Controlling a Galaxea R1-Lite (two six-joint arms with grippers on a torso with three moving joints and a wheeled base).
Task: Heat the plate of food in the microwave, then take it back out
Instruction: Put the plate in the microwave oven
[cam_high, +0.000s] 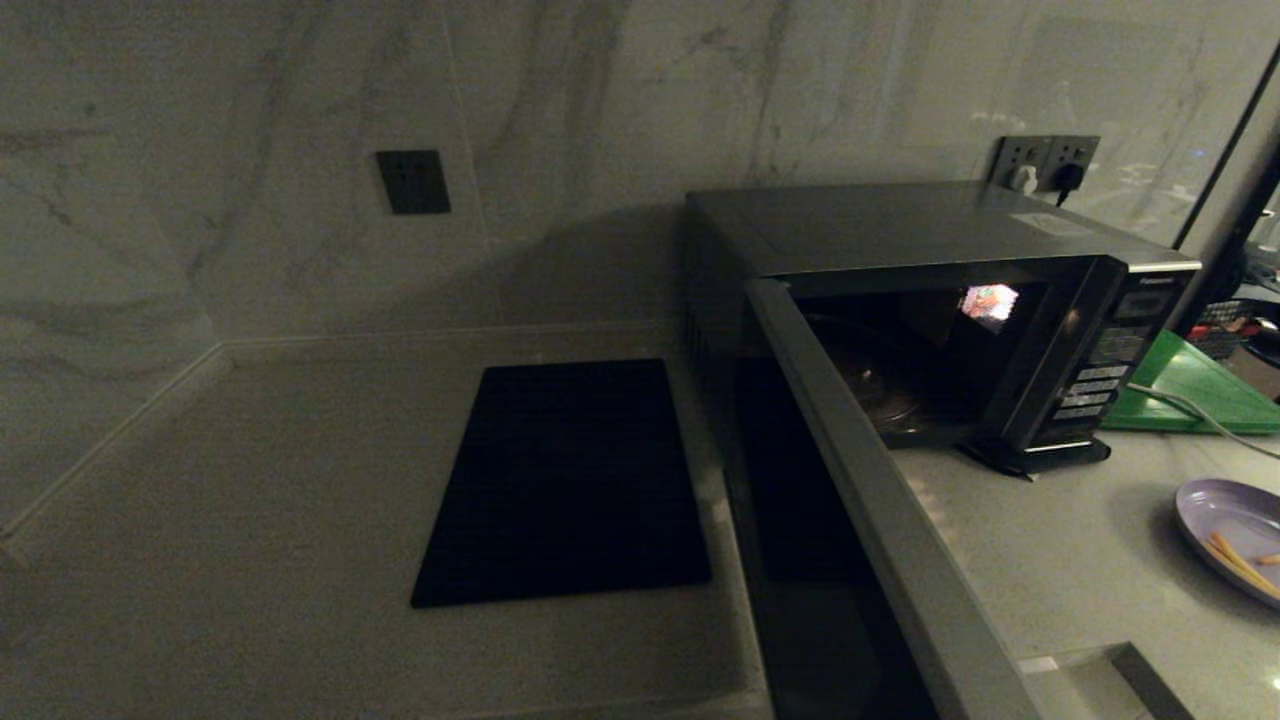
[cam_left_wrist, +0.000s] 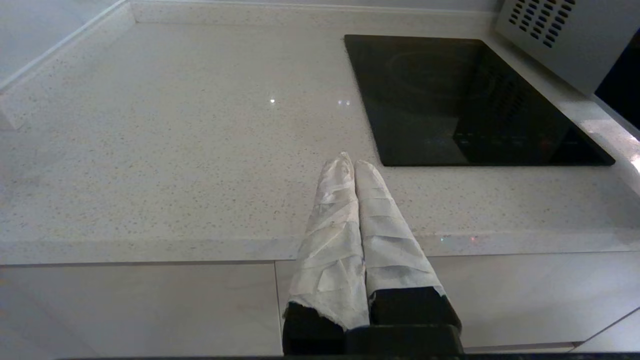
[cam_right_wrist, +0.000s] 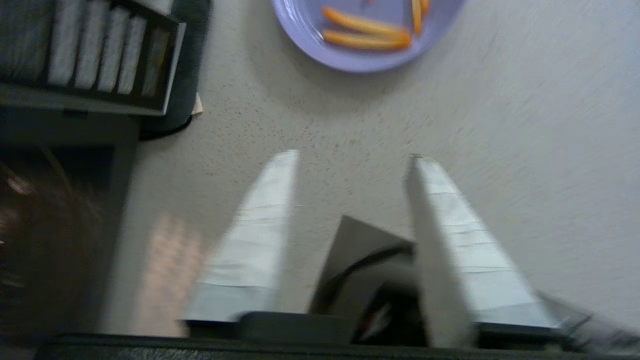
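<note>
Plate of food (cam_right_wrist: 367, 37) at frame top, straight ahead of wide-spread, empty right gripper (cam_right_wrist: 352, 157); nearer than left gripper (cam_left_wrist: 350, 162), pressed closed.

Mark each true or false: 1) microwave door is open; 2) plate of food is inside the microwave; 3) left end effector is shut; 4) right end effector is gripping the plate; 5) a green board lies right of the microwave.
1) True. The microwave has its door swung open.
2) False. The plate of food sits on the counter, right of the microwave.
3) True. The left end effector is shut and empty, over the counter near the black mat.
4) False. The right end effector is open, short of the plate.
5) True. The green board lies there.
</note>
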